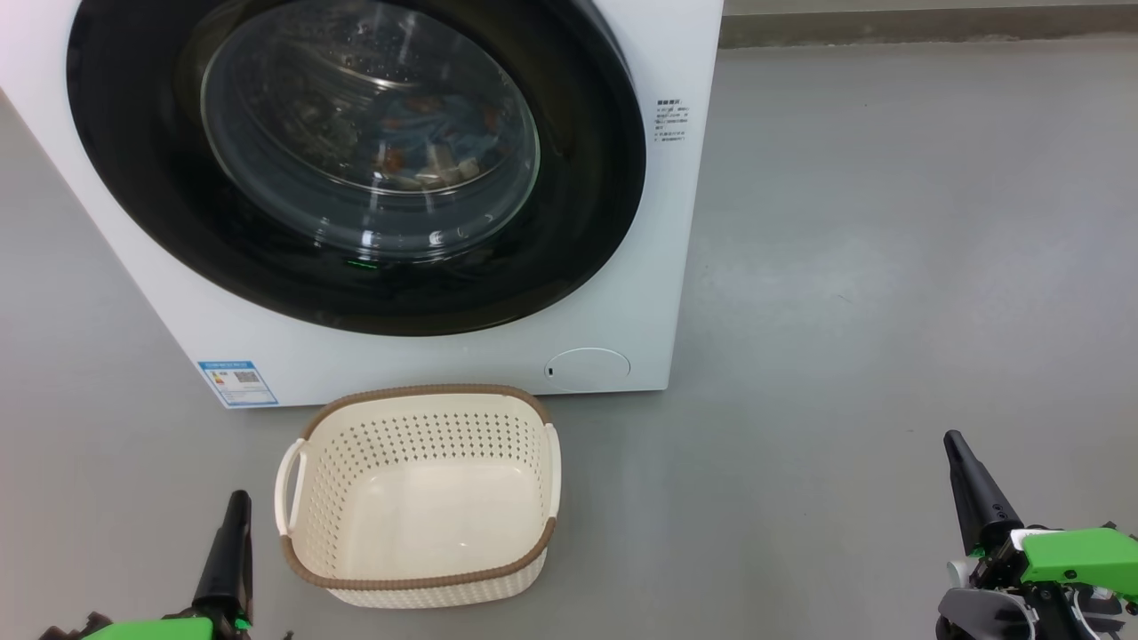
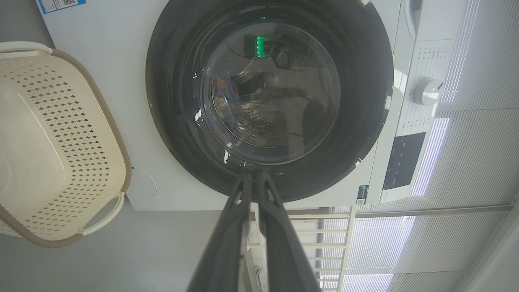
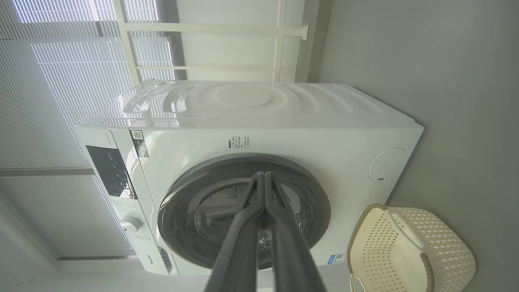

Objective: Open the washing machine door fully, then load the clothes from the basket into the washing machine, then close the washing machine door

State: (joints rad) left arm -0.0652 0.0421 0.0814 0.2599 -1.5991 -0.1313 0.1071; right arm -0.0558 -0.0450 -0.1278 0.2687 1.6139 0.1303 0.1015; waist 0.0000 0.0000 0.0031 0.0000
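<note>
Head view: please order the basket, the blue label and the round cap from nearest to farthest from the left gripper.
1. Basket, just right of the left gripper.
2. Blue label, ahead, low left on the machine.
3. Round cap, low right on the machine.

Smooth grey floor [image 1: 845,267] throughout; darker skirting strip [image 1: 925,27] at 1 o'clock in the head view; bright slatted blinds [image 3: 61,61] at 10 o'clock in the right wrist view.

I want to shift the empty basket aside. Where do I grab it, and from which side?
Probably its left side handle: a thin loop standing off the basket wall, with a gap for one finger. Come from the robot's left with the left gripper, which sits nearest.
</note>
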